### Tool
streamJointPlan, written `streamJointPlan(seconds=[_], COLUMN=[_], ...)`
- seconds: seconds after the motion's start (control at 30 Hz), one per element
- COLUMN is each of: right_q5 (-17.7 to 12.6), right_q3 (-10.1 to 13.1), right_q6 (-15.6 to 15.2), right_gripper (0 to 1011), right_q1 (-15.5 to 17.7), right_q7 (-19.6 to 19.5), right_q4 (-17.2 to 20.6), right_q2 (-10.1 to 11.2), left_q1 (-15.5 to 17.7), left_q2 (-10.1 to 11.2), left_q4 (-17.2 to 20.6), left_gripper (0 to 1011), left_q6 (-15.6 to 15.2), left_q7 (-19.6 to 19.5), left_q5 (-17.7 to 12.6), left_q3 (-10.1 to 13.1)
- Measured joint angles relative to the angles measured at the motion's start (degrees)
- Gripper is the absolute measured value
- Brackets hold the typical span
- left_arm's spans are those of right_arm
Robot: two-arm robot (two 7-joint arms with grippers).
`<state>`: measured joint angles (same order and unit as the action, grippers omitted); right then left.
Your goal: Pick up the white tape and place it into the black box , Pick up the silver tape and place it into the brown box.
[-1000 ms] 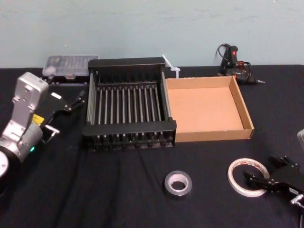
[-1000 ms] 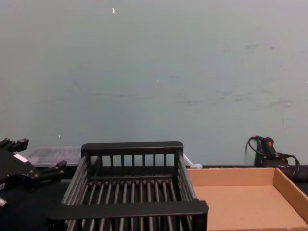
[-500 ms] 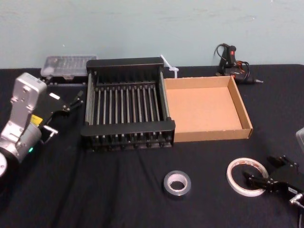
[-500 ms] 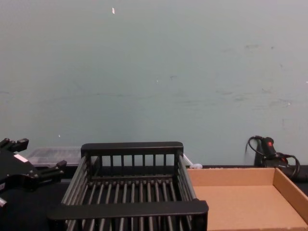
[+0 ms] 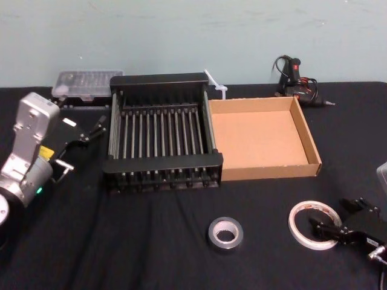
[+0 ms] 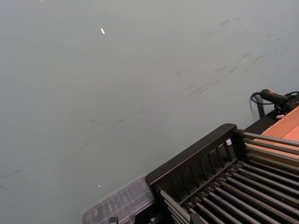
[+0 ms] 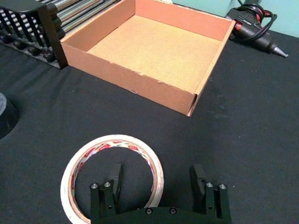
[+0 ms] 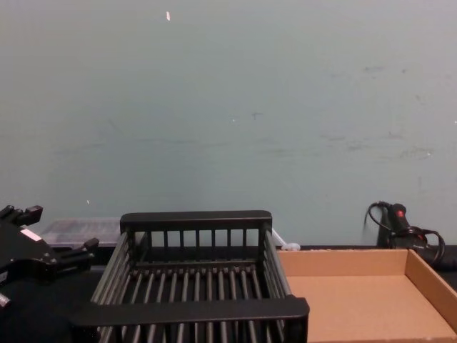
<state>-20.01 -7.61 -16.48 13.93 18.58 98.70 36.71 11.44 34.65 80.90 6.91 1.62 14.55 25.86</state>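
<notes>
Right gripper point(image 7: 157, 173) at lower right, fingers spread, one inside and one outside the white tape point(image 7: 114, 140), hiding its near rim. Silver tape point(image 5: 226, 244) sits bottom centre. Left gripper point(image 5: 81, 145) hangs spread apart at the far left.

The right pincer point(image 7: 156, 172) is hovering low at the near right, fingers spread wide. The left pincer point(image 5: 92, 128) is idling raised at the left, pointing forward.

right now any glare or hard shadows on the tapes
Head view: the silver tape shines pale on top, the black box glints along its bars, left hand parked beside it; no hard shadows. Right wrist view: even light on the white tape, open right hand straddling its rim.
</notes>
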Motion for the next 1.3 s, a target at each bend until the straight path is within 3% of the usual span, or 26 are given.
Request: streamJointPlan(seconds=[0.33,1.0,1.3], right_q5=[-0.03,-0.04,-0.03], right_q3=[-0.02,-0.02,-0.02], right_q6=[0.04,0.05,0.04], right_gripper=[758,113,96], right_q1=[0.00,0.00,0.00], right_q7=[-0.03,-0.04,-0.04], right_q4=[0.01,0.00,0.00], right_q2=[0.00,0.00,0.00], left_q1=[0.00,0.00,0.00], left_q2=[0.00,0.00,0.00], left_q4=[0.00,0.00,0.00], left_gripper=[1002,1001,1001], left_q6=[0.00,0.00,0.00], left_q7=[0.00,0.00,0.00], left_q5=[0.00,0.00,0.00], left_q3=[0.00,0.00,0.00])
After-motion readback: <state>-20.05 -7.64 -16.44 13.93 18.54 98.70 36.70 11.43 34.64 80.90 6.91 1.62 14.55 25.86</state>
